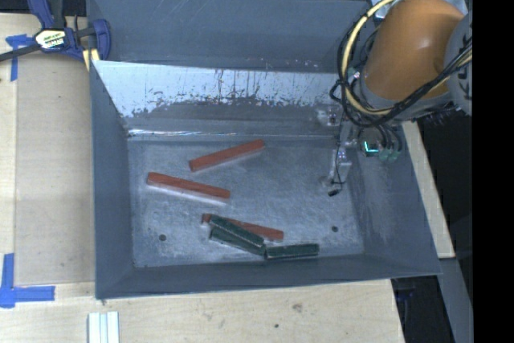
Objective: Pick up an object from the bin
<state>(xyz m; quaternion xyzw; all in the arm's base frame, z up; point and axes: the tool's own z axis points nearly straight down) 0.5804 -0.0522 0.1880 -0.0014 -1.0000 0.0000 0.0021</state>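
Observation:
My gripper [337, 182] hangs at the right side of the bin, its thin fingers pointing down close to the floor, with nothing between them. The nearest loose things lie to its lower left: a dark green bar [291, 251] by the front wall and a second dark green bar [235, 236] angled beside it. A reddish bar [269, 233] pokes out from under the second green one. All three lie well apart from the fingers.
Two more reddish bars lie further left: one tilted near the back [226, 157], one in the left middle [188, 186]. The bin's right wall slopes up close beside the gripper.

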